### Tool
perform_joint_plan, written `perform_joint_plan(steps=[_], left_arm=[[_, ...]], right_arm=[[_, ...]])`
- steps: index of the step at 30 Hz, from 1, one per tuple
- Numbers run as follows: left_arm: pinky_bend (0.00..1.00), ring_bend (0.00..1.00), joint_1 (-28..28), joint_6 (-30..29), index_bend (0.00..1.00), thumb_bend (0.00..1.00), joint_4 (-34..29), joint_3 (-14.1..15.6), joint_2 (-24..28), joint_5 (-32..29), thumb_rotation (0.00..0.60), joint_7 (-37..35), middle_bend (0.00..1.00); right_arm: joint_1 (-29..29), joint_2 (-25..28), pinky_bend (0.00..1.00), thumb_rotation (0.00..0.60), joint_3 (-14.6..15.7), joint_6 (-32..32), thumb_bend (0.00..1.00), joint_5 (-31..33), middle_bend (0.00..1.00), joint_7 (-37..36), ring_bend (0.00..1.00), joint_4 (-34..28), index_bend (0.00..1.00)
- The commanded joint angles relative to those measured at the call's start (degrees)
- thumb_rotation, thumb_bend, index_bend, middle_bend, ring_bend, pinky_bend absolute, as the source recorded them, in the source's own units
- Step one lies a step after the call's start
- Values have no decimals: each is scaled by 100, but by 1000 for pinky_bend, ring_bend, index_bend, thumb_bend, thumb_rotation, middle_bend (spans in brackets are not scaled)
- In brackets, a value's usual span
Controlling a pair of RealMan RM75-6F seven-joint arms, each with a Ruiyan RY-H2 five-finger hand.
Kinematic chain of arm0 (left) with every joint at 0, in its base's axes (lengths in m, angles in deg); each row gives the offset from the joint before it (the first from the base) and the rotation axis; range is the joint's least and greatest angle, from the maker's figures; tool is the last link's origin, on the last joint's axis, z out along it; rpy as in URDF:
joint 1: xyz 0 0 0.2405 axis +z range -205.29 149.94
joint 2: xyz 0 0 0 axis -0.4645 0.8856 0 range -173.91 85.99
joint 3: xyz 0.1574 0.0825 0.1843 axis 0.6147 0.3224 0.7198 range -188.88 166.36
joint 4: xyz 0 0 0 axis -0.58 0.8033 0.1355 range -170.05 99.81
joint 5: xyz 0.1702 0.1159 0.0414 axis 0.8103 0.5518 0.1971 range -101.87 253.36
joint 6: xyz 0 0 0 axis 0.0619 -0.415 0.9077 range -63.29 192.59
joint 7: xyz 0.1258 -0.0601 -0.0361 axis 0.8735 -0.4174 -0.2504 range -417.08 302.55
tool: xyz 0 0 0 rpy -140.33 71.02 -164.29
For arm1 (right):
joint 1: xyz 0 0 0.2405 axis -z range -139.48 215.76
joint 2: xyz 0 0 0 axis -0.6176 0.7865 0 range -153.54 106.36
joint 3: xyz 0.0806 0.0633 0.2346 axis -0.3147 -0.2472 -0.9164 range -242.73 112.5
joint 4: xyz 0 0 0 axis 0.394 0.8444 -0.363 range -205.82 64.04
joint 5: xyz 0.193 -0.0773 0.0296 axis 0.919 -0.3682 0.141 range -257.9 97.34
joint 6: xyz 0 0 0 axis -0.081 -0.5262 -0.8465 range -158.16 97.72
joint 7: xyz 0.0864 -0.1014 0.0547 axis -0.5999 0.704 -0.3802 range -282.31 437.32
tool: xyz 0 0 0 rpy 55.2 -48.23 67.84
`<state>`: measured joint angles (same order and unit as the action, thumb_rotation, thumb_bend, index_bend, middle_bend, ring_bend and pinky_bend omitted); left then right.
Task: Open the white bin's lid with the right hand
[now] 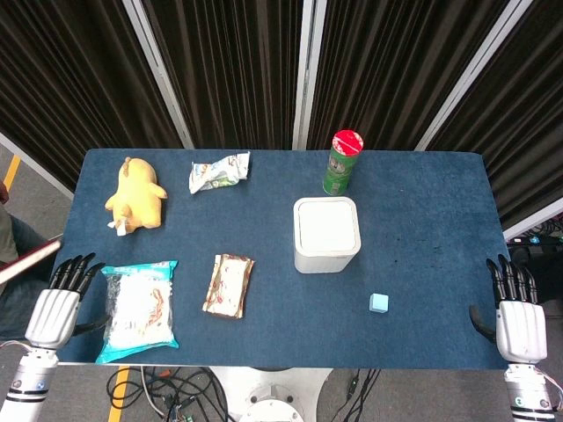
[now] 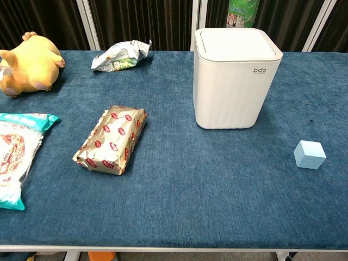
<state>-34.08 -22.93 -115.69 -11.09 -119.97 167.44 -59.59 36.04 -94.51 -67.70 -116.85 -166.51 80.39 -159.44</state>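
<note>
The white bin (image 1: 326, 234) (image 2: 234, 81) stands upright near the middle of the blue table, its flat lid (image 2: 235, 42) lying closed on top. My right hand (image 1: 519, 316) hangs off the table's front right corner, fingers straight and apart, holding nothing, well clear of the bin. At the front left edge my left hand (image 1: 60, 308) is likewise open with nothing in it. Neither hand shows in the chest view.
A green can with a red cap (image 1: 343, 163) stands just behind the bin. A small light-blue cube (image 1: 379, 303) (image 2: 309, 155) lies front right of it. A foil snack pack (image 1: 229, 284), a clear bag (image 1: 139, 309), a crumpled wrapper (image 1: 218, 171) and a yellow plush (image 1: 136, 195) lie to the left.
</note>
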Motion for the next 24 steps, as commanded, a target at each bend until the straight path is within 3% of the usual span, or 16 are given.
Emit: perform_joint_plan(steps=[1, 16, 24], left_arm=[[85, 0, 24, -41, 134, 44, -4, 14, 15, 22, 600, -21, 53], [85, 0, 22, 36, 134, 43, 75, 44, -57, 1, 600, -16, 53], [85, 0, 18, 106, 134, 44, 190, 51, -106, -49, 600, -92, 53]], right_arm=[[2, 10, 0, 600, 5, 24, 218, 18, 0, 18, 0, -25, 0], [-147, 123, 0, 600, 55, 289, 218, -83, 0, 114, 0, -199, 0], [-684, 279, 0, 600, -134, 640, 216, -487, 0, 524, 0, -748, 0]])
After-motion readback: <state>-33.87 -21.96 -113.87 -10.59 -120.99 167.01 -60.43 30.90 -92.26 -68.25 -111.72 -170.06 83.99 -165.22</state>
